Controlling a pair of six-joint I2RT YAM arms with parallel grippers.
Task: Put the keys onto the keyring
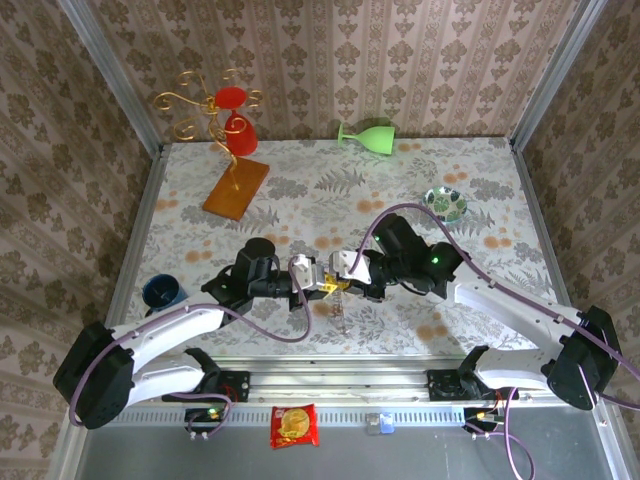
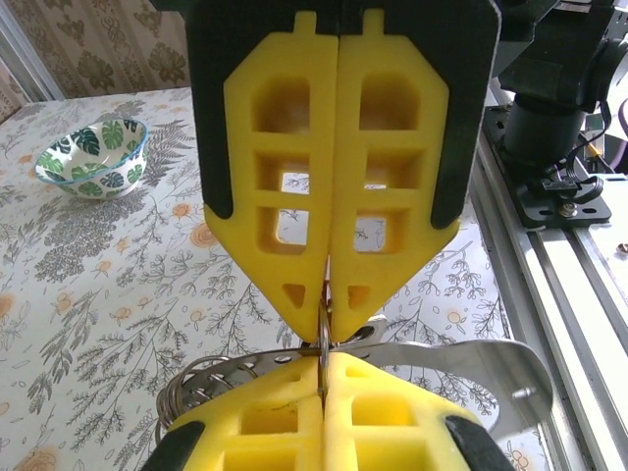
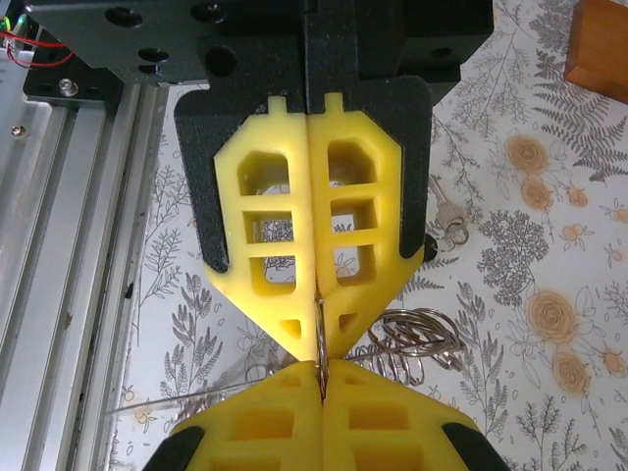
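My two grippers meet tip to tip well above the table's near middle, left gripper [image 1: 318,284] and right gripper [image 1: 346,276]. Both are shut on the keyring [image 2: 324,332], a thin metal ring seen edge-on between the yellow pads. In the left wrist view my left gripper [image 2: 324,361] is at the bottom and the right gripper [image 2: 330,324] points down from above. A flat grey band with holes [image 2: 471,358] and a bunch of wire loops [image 3: 417,339] hang at the ring. One small silvery key [image 3: 446,218] lies on the cloth beyond the right gripper [image 3: 321,371].
A leaf-patterned bowl [image 1: 445,203] sits to the right. A green cup [image 1: 368,135] lies at the back, and a wooden stand with red cups [image 1: 235,185] stands at the back left. A blue cup [image 1: 162,292] is at the left edge. The metal rail [image 1: 330,380] runs along the near edge.
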